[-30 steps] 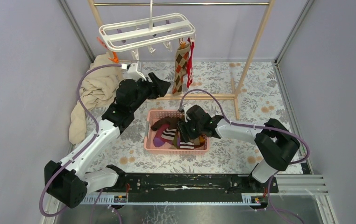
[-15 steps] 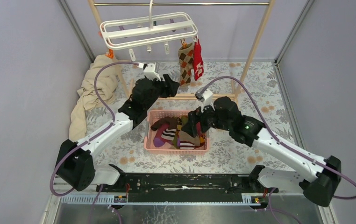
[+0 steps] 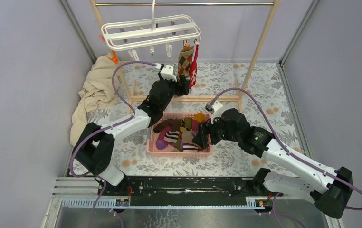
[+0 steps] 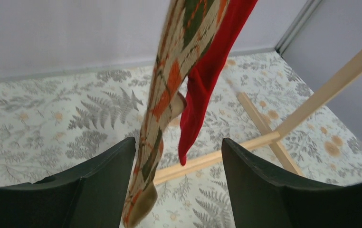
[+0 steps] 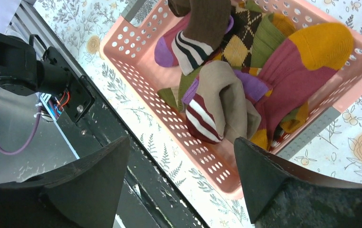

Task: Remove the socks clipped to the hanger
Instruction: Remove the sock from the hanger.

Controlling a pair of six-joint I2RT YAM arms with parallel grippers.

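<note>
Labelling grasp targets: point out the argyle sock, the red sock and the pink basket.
argyle sock (image 4: pixel 162 102): left wrist view, orange diamond midway down the hanging sock.
red sock (image 4: pixel 207 71): left wrist view, middle of the hanging fabric.
pink basket (image 5: pixel 138 71): right wrist view, perforated side wall.

Two socks (image 3: pixel 185 61) hang from the hanger (image 3: pixel 146 31), behind the sock-filled basket (image 3: pixel 179 153).

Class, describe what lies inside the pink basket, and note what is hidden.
The pink basket holds a heap of socks: beige with a maroon-striped toe, maroon-and-mustard, brown argyle, olive. They overlap, so any socks beneath and most of the basket floor are hidden.
</note>
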